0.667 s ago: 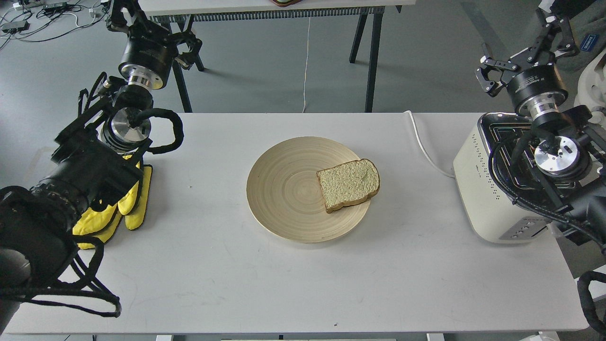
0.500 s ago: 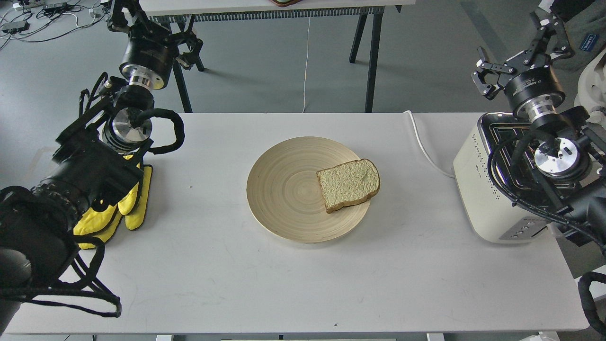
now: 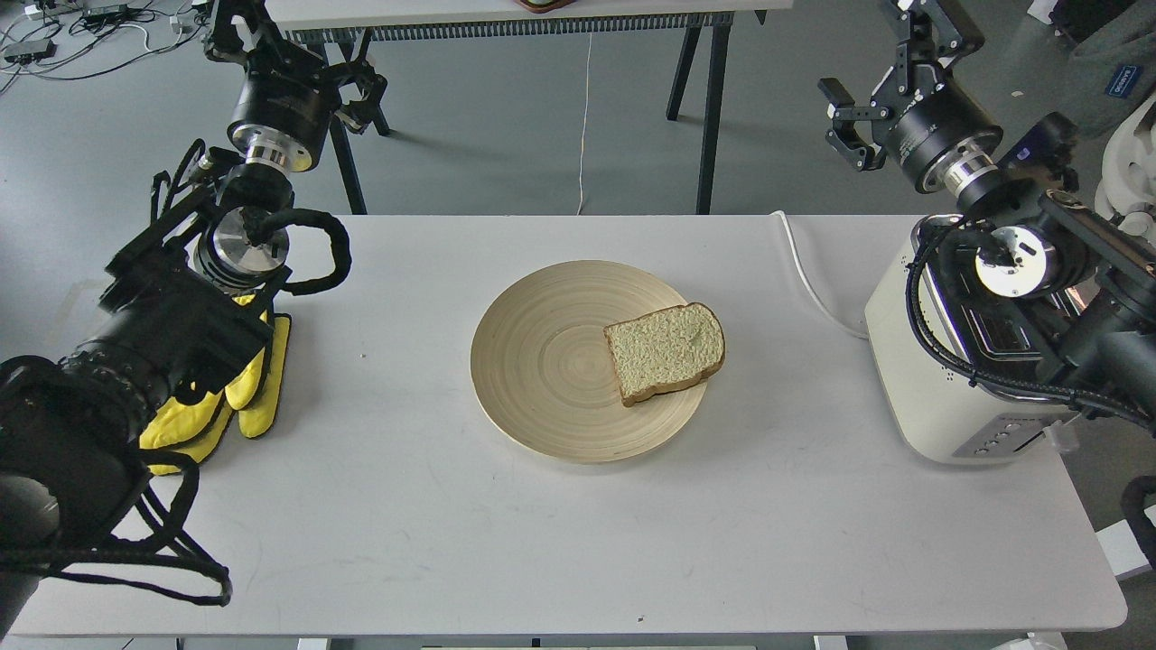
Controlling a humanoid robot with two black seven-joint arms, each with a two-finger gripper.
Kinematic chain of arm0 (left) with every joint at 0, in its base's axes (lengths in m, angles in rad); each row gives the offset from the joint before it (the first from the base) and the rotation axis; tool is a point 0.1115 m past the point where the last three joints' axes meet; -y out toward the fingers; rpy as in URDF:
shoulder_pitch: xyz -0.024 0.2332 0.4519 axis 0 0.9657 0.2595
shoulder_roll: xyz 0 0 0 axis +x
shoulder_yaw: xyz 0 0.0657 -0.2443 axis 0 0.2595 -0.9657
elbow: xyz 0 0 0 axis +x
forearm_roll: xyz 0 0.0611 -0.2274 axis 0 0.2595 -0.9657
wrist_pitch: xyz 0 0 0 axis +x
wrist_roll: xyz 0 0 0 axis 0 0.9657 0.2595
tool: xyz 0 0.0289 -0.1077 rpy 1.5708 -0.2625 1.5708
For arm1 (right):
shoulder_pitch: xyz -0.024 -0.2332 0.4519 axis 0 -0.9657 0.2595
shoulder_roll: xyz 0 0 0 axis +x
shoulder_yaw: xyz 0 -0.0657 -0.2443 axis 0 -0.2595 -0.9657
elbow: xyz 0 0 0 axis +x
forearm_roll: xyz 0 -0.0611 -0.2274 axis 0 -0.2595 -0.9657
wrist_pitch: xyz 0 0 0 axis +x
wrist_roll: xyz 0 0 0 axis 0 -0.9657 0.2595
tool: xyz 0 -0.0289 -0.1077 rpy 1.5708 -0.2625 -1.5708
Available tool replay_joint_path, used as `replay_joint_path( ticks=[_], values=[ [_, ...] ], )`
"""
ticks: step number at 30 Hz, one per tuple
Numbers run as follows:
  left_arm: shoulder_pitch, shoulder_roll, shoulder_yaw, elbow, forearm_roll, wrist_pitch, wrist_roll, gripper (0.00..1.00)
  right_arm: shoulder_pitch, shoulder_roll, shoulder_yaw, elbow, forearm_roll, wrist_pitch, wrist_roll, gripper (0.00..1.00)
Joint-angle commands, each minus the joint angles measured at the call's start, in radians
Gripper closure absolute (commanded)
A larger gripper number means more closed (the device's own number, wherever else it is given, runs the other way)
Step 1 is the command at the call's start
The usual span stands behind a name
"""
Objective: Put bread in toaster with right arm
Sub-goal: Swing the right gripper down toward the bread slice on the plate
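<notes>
The bread (image 3: 666,352) lies flat on the right edge of a round wooden plate (image 3: 542,361) in the middle of the white table, with nothing touching it. The toaster (image 3: 930,397) stands at the table's right end, its chrome top largely covered by my right arm. My right gripper (image 3: 869,54) is raised above and behind the toaster's far left corner, open and empty, far from the bread. My left gripper (image 3: 280,41) is high at the far left, dark and partly cut off by the frame's top edge.
Yellow gloves (image 3: 239,388) lie under my left arm at the table's left side. The toaster's white cord (image 3: 808,280) runs across the table's far right part. Another table's dark legs (image 3: 713,108) stand behind.
</notes>
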Motion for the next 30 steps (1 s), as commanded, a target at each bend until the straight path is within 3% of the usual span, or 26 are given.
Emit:
replay_joint_path(
  ticks=[1,7,14,20,26,30],
  values=[
    [0.000,-0.002,0.000,0.000,0.000,0.000,0.000,0.00,0.008,-0.001,-0.063,0.046,-0.198,-0.074,0.000,0.01],
    [0.000,-0.002,0.000,0.000,0.000,0.000,0.000,0.00,0.010,-0.007,-0.182,0.106,-0.447,-0.191,0.041,0.04],
    [0.002,-0.003,0.002,0.000,0.000,0.000,0.000,0.00,0.008,0.004,-0.409,0.094,-0.689,-0.323,0.040,0.04],
    [0.002,-0.003,0.000,0.000,0.000,0.002,0.000,0.00,-0.001,0.028,-0.561,0.065,-0.719,-0.398,0.032,0.08],
    [0.000,-0.005,0.000,0.000,0.000,0.003,0.000,0.00,0.005,0.117,-0.690,-0.052,-0.720,-0.410,-0.003,0.22],
    [0.000,-0.005,0.002,0.000,0.000,0.005,0.000,0.00,0.000,0.171,-0.739,-0.123,-0.720,-0.438,-0.006,0.26]
  ],
)
